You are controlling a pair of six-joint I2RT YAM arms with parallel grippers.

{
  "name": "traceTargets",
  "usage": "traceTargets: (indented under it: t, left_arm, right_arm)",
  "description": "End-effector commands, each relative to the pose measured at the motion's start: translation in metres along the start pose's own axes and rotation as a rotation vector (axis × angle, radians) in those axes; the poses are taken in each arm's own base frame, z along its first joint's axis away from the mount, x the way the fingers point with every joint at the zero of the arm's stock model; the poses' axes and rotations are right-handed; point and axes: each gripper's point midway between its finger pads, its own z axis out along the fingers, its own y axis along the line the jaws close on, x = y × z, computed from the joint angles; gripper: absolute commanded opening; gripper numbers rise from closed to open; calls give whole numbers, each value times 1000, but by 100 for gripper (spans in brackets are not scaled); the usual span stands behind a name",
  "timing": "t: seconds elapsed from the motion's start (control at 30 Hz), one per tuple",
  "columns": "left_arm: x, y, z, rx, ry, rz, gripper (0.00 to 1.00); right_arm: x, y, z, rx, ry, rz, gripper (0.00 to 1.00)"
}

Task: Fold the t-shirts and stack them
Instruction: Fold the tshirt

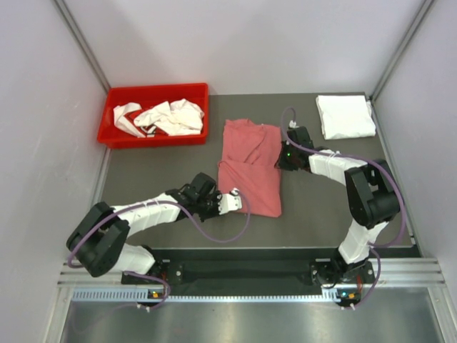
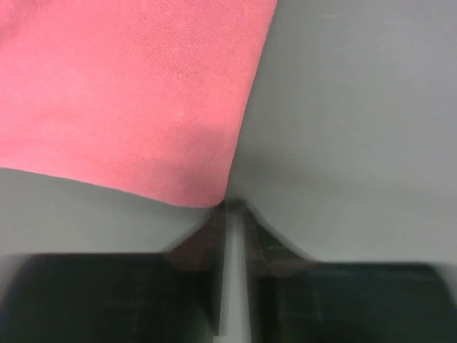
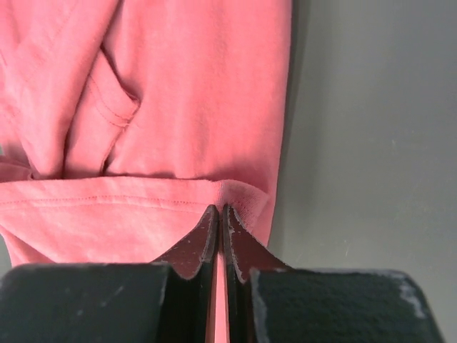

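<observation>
Top view: the pink t-shirt (image 1: 251, 164) lies part-folded mid-bench (image 1: 321, 193). The left gripper (image 1: 234, 202) is at its near left corner and the right gripper (image 1: 283, 156) at its right edge; fingertips are too small to judge.

Left wrist view: blurred. The fingers stand nearly together with a thin slit between, the pink t-shirt's corner at their tips. Whether cloth is pinched cannot be told.

Right wrist view: the right gripper (image 3: 220, 209) is clamped on the pink t-shirt's edge, with pink cloth between the fingers.
</observation>
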Motion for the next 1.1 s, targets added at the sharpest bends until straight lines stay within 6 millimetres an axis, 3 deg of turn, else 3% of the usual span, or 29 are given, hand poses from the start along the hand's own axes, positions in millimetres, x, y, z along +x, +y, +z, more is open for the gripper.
traceTargets:
  t: [0.0, 0.17, 0.33, 0.4, 0.43, 0.47, 0.5, 0.53, 0.57, 0.6, 0.67, 0.77, 0.9, 0.93, 1.0, 1.03, 1.07]
  left_arm:
    - [-8, 5, 0, -47, -53, 3, 4]
    - [-12, -1, -9, -41, -82, 10, 0]
    - [-9, -8, -14, -13, -53, 1, 0]
    - [-13, -8, -19, -10, -47, -1, 7]
    - [-17, -7, -22, -6, -44, 1, 13]
    - [-21, -4, -26, -14, -49, 3, 31]
    - [-25, -4, -28, -16, -52, 8, 39]
    - [-30, 0, -32, -31, -53, 10, 47]
    - [-34, 3, -33, -43, -59, 20, 54]
    - [-45, 3, -31, -65, -74, 77, 60]
    - [-49, 5, -27, -86, -87, 109, 61]
    - [-50, 10, -18, -99, -90, 126, 63]
    - [-41, 21, -3, -141, -51, 164, 63]
    - [-38, 24, 0, -154, -36, 171, 63]
    - [-31, 26, 8, -154, -1, 151, 62]
    - [-29, 26, 11, -156, 6, 151, 61]
    - [-28, 27, 13, -158, 9, 148, 60]
  right_arm:
    - [-33, 12, -11, -59, -120, -37, 0]
    - [-43, 20, -16, -135, -205, -59, 0]
    - [-47, 9, -7, -168, -248, -31, 0]
    - [-49, 8, -2, -164, -244, -42, 8]
    - [-37, 0, 7, -127, -188, -41, 17]
    - [-37, -8, 11, -81, -182, -41, 27]
    - [-43, -11, 11, -49, -185, -36, 39]
    - [-37, -20, 10, -3, -160, -27, 50]
    - [-39, -30, 8, 53, -178, -18, 54]
    - [-44, -35, -11, 89, -210, -9, 62]
    - [-47, -37, -16, 110, -226, -4, 63]
    - [-38, -41, -44, 137, -202, -6, 63]
    - [-2, -47, -68, 175, -116, 9, 63]
    - [20, -51, -69, 180, -71, 7, 63]
    - [43, -50, -81, 172, -32, 24, 62]
    - [68, -52, -82, 171, 17, 19, 62]
    - [76, -48, -89, 147, 17, 24, 61]
